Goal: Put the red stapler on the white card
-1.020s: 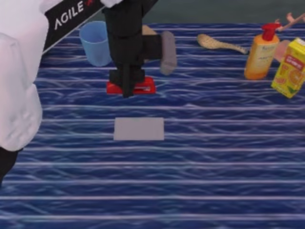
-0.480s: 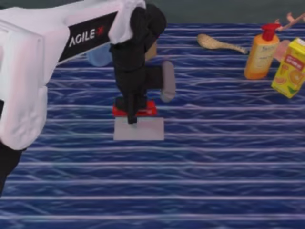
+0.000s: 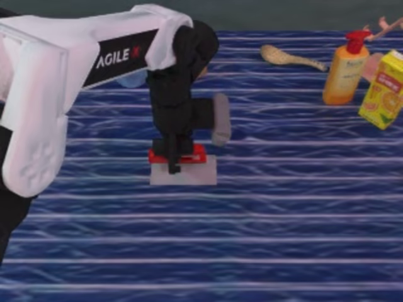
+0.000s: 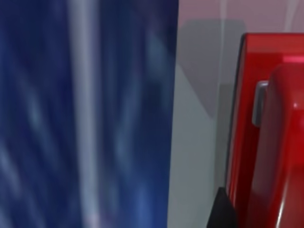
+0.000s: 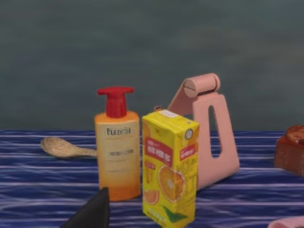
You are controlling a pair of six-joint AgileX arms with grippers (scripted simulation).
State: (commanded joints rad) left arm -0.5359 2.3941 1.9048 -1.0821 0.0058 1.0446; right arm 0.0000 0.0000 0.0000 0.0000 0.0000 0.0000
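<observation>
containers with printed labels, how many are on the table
2, both at the table's far right: the orange pump bottle with a red cap, and the yellow juice carton just right of it. The left arm may hide others.

The left arm [image 3: 56, 75] has rounded glossy white shells, one carrying a black band lettered "AGILE" in white with a red mark after it. Its wrist section is matte black and blocky, with a grey oblong pad at three o'clock.
</observation>
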